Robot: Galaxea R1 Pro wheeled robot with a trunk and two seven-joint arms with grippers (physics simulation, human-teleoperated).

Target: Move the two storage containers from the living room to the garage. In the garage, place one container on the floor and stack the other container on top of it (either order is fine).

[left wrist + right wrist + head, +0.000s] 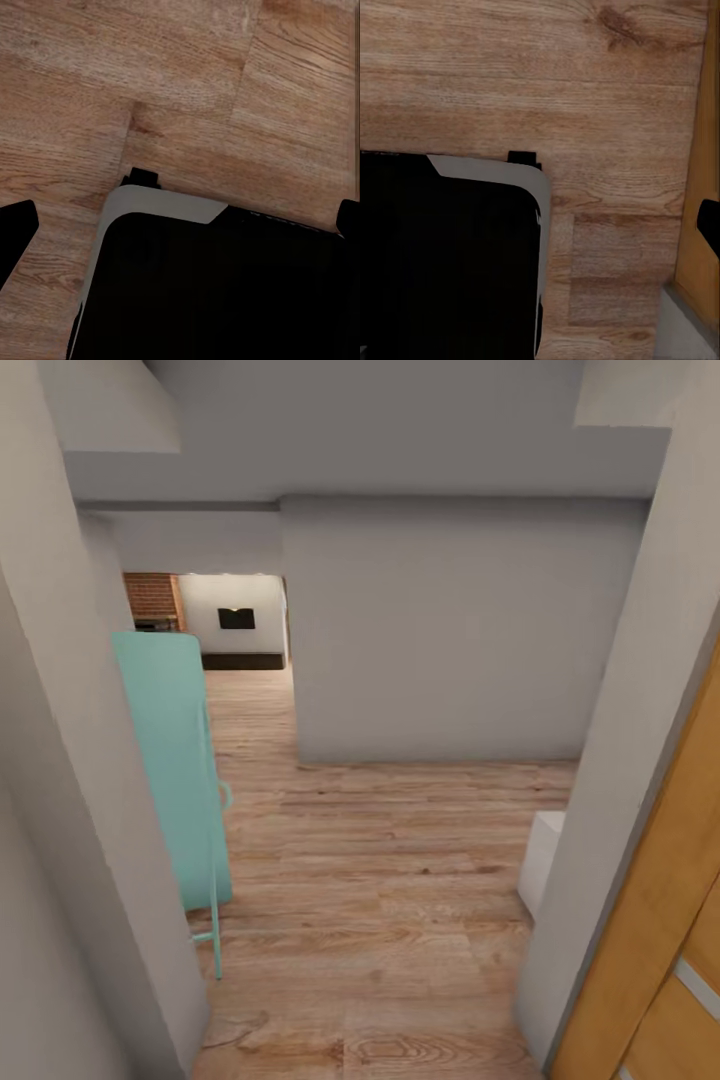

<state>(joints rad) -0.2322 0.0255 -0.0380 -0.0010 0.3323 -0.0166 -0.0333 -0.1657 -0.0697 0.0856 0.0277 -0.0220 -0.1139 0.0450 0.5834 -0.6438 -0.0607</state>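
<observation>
Hallway w/ wood plank floor (380, 880), teal panel (170, 760) at left; pincer states can't tell

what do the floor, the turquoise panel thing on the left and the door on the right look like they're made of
Floor: light wood planks, matte, with visible grain, knots and board seams.
Turquoise panel: smooth, uniformly coloured, possibly painted metal or plastic on a thin matching frame; the render leaves it open.
Door: honey-coloured wood or veneer, smooth, with faint grain.

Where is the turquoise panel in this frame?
In the head view, the turquoise panel stands on the wood plank floor at the left, against the grey wall.
</observation>
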